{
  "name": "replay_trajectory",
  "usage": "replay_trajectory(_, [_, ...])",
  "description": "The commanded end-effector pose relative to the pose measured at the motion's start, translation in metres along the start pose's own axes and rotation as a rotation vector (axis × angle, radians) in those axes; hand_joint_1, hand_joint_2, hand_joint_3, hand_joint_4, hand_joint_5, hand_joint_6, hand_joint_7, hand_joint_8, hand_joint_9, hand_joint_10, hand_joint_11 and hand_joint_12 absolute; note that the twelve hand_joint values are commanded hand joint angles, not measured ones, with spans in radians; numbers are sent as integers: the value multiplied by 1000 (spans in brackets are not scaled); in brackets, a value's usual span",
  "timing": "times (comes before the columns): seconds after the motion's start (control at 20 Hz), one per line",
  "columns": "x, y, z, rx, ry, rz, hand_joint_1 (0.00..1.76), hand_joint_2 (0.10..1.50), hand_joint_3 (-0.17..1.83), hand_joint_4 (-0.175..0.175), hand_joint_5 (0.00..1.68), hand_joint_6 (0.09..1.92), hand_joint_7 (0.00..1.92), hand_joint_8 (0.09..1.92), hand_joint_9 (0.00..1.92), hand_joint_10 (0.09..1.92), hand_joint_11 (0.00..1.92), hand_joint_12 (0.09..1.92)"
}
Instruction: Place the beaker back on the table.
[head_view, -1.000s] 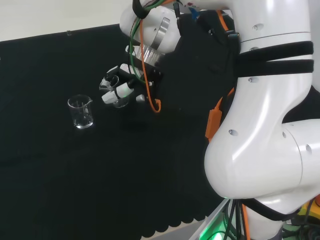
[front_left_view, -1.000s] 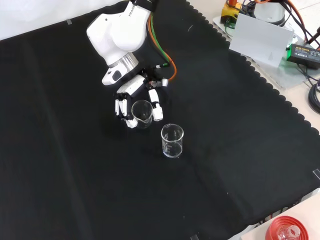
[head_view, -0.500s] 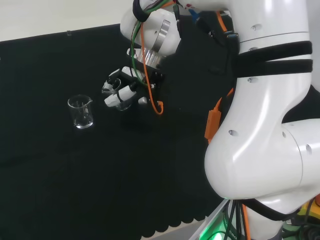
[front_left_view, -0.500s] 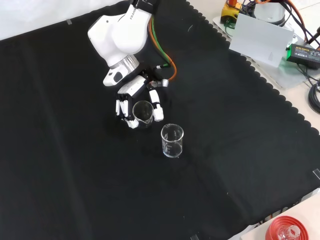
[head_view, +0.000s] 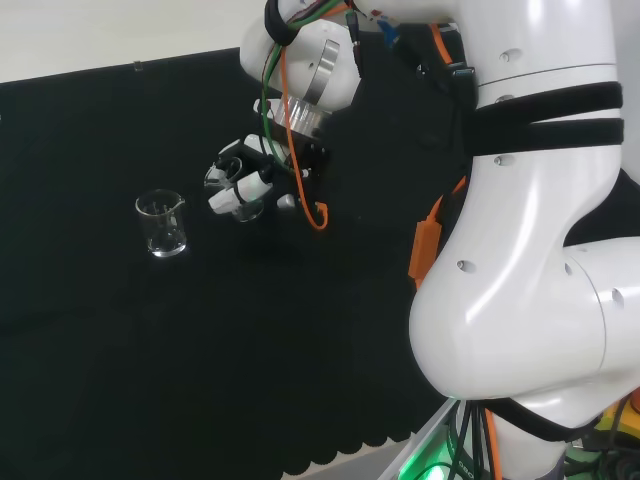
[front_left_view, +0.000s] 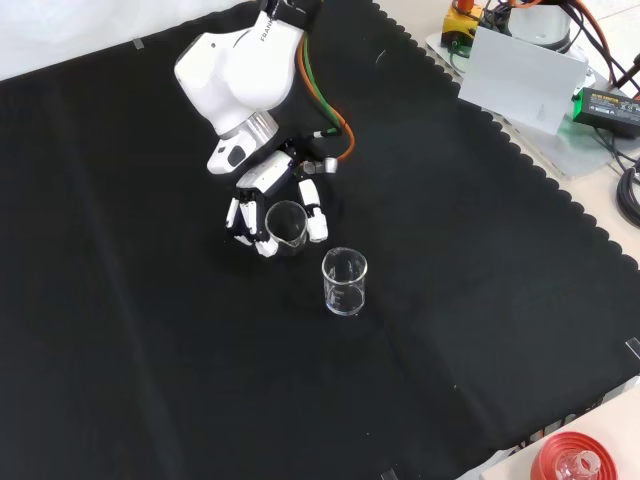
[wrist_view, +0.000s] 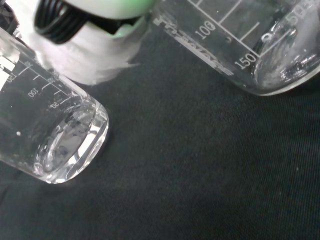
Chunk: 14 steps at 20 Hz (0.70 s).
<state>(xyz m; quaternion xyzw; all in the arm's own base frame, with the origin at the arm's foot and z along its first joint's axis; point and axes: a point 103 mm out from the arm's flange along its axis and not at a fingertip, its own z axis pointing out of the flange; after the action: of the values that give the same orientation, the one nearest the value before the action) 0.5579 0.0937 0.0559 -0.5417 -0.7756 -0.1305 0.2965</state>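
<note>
The hand (front_left_view: 268, 205) has its fingers curled round a clear beaker (front_left_view: 285, 226), apparently just above the black cloth (front_left_view: 150, 330). A 2nd beaker (front_left_view: 344, 282) stands just beside it.

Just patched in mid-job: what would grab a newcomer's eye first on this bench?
The black and white hand, curled round a clear glass beaker near the middle of the black cloth in the front view. A second clear glass beaker stands free just below and right of it there. In the head view, the arm's big white links loom at right.
</note>
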Motion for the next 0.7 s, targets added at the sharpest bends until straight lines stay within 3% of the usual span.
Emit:
replay_trajectory(0.05, [1, -3, -2, -21, 3, -1, 944, 883, 58, -13, 742, 752, 1080, 87, 1090, 87, 354, 1303])
replay_trajectory(0.25, [0, -6, -7, -44, -5, -3, 921, 826, 69, -47, 513, 731, 954, 87, 989, 87, 232, 1322])
replay_trajectory(0.7, [-1, -13, -11, -70, -26, 2, 911, 781, 96, -55, 448, 667, 882, 87, 923, 87, 140, 1344])
